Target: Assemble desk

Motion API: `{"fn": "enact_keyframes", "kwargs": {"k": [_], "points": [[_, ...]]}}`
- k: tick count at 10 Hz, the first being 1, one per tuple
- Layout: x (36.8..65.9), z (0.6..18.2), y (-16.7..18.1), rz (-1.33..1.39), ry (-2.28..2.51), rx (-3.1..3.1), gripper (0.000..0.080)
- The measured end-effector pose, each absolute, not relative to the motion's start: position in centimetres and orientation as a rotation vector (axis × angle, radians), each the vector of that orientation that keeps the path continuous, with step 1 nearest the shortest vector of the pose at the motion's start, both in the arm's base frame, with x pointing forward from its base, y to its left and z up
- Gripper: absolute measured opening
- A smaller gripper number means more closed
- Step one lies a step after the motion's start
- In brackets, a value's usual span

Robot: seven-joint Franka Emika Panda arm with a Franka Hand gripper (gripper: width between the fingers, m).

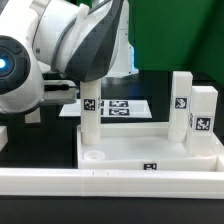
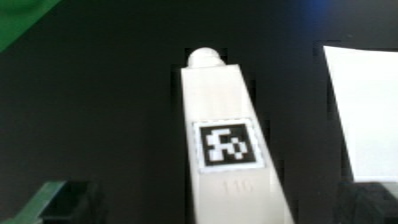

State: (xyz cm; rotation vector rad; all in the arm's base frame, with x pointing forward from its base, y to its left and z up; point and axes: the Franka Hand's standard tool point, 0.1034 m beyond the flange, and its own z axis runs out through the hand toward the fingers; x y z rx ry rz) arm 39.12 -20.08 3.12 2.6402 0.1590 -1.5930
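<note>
Exterior view: the desk's tabletop (image 1: 150, 150) lies on the table with three legs (image 1: 92, 118) upright at its corners, and the arm (image 1: 85, 40) leans over from the exterior view's left, gripper hidden. Wrist view: a loose leg (image 2: 222, 140) lies on black below the open, empty jaws, so the fourth-leg pickup seems in hand, calling for descent and closing.

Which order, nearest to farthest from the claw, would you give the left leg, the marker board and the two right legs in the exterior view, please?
1. Left leg, right below the open claw, on the exterior view's left.
2. Marker board, just behind that leg, mid-scene.
3. Inner right leg and outer right leg, on the exterior view's right; too close to call.
</note>
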Motion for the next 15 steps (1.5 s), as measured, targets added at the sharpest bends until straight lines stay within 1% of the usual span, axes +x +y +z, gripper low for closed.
{"fn": "enact_keyframes", "kwargs": {"k": [2,5,9,11,15], "points": [[38.7,3.9,-21.3,-1.587,0.107,2.641,0.0648],[38.7,3.4,-21.1,-1.584,0.119,2.639,0.0648],[39.9,3.0,-20.6,-1.560,0.148,2.643,0.0648],[39.8,2.6,-20.7,-1.561,0.152,2.639,0.0648],[39.7,2.6,-20.7,-1.565,0.151,2.637,0.0648]]}}
